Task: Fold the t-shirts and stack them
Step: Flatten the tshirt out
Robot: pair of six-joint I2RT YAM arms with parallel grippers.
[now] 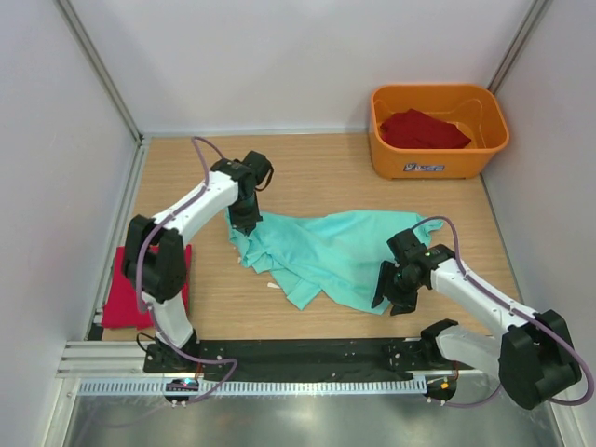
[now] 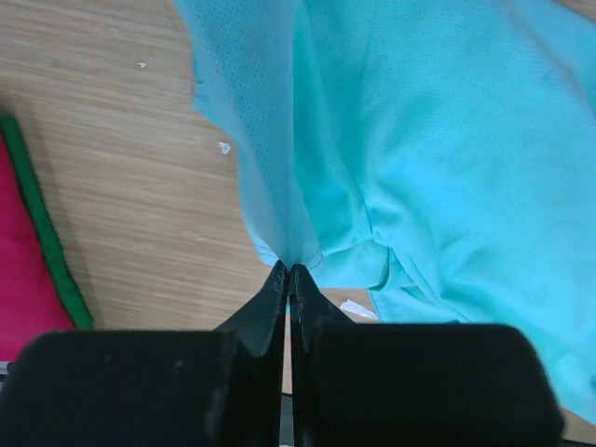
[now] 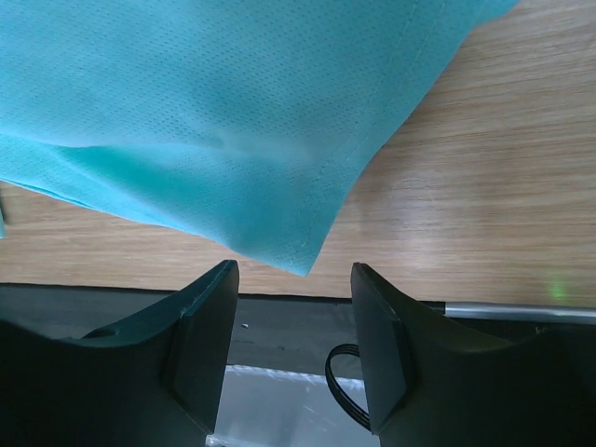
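Grasp stage — left fingers pinching edge of crumpled mint-green cloth t-shirt, right fingers spread near its corner; next, probably closing there.

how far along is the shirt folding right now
Done: a folded red shirt lies flat at the left edge of the table. In hand: the teal shirt is crumpled mid-table; the left tool is shut on one edge of it, and the right tool stands open at a near corner, not yet gripping. Left: folding and stacking the teal one, then the second red shirt in the orange tub.
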